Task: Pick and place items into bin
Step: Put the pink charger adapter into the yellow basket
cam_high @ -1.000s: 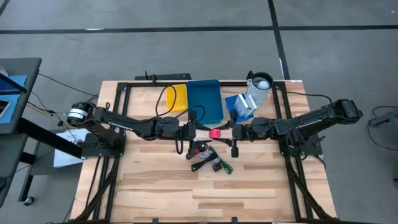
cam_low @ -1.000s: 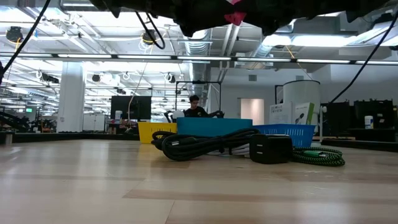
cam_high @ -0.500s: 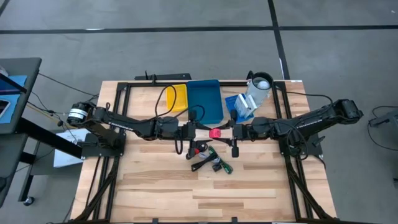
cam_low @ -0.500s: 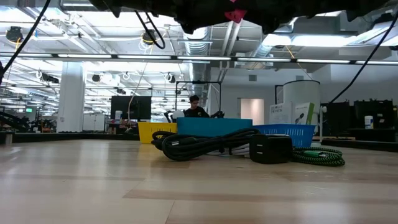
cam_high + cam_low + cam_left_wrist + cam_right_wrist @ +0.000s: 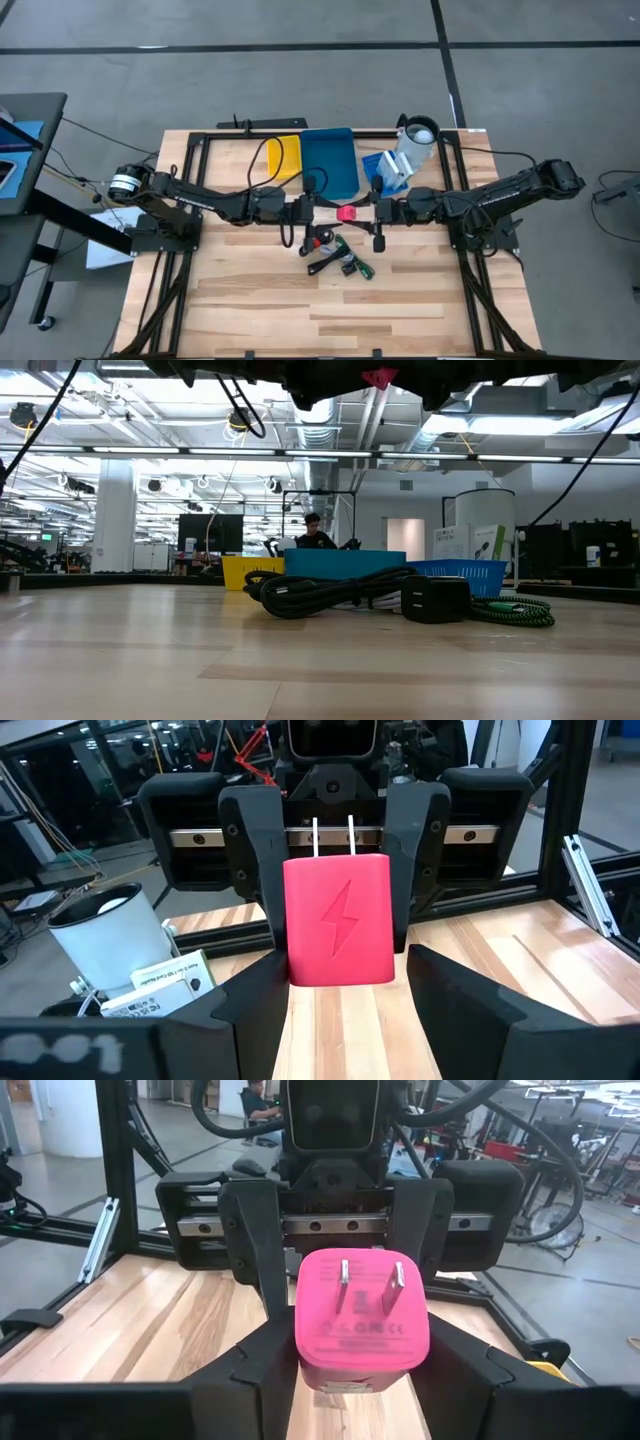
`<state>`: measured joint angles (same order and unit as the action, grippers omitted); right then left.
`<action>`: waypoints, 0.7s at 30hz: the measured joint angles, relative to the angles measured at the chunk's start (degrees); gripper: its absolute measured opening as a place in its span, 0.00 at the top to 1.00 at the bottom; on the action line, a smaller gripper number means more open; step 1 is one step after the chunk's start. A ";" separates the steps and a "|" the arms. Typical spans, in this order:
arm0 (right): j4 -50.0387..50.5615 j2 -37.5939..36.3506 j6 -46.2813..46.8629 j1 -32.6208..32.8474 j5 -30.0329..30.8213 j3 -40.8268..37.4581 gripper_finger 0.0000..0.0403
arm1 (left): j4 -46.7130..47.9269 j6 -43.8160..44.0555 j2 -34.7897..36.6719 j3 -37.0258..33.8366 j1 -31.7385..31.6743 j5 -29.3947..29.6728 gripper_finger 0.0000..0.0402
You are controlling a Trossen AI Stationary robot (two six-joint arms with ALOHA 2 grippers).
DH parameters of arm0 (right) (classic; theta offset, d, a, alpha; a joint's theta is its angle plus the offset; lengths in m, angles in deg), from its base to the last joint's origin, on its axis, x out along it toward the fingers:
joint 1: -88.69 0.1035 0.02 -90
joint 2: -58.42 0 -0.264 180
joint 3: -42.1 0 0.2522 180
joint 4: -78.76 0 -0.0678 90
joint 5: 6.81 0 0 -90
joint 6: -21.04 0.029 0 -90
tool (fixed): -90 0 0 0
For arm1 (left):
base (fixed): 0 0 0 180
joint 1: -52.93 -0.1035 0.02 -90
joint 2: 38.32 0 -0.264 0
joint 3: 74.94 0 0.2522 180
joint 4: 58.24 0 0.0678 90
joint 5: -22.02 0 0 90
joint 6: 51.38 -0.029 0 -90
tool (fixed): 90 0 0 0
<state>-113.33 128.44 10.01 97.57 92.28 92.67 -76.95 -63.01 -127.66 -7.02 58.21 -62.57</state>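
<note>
Left gripper (image 5: 326,212): its fingers (image 5: 455,1010) sit closed against the lower sides of the pink charger (image 5: 338,920), lightning-bolt face toward that wrist. Right gripper (image 5: 364,212): its fingers (image 5: 248,850) stand against the same block at the pronged end, so both pairs bracket it. Which pair carries the load cannot be told; it reads as a hand-over in mid-air. The charger hangs clear above the table (image 5: 420,300), about mid-table, just near of the blue bin (image 5: 328,160) and not over it. From table height it shows only as a pink tip (image 5: 380,377) under the dark arms. A yellow bin (image 5: 285,157) touches the blue one on its left. To the right, a small blue basket (image 5: 372,165) holds white card packages (image 5: 394,178), hard against the white cup (image 5: 418,140). Near of the grippers, loose on the wood, lies a tangle of black pieces with green cord (image 5: 342,262), with a black adapter (image 5: 432,600) among them. Judgement: the task is early. From above, the blue bin's floor shows nothing in it, one item is aloft but not yet delivered, and the black-and-green pieces lie untouched on the table. If the blue bin is the target, the white packages also await moving. What is left is to finish the pass, carry the charger far over the bin and release it, then clear the pile.
</note>
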 joint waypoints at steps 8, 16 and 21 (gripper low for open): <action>-0.09 0.03 -0.01 0.00 -0.06 0.01 0.64 | -0.28 0.03 0.00 -0.01 0.00 0.00 0.52; 0.08 0.05 0.07 0.02 -0.60 -0.02 0.58 | -0.20 -0.10 0.00 -0.01 0.00 -0.19 0.62; 0.26 0.05 0.07 0.02 -0.45 -0.04 0.63 | 0.24 -0.08 0.00 -0.01 -0.07 -0.17 0.68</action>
<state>-113.07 128.48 10.08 97.59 91.83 92.63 -76.71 -63.08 -127.66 -7.03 58.15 -62.75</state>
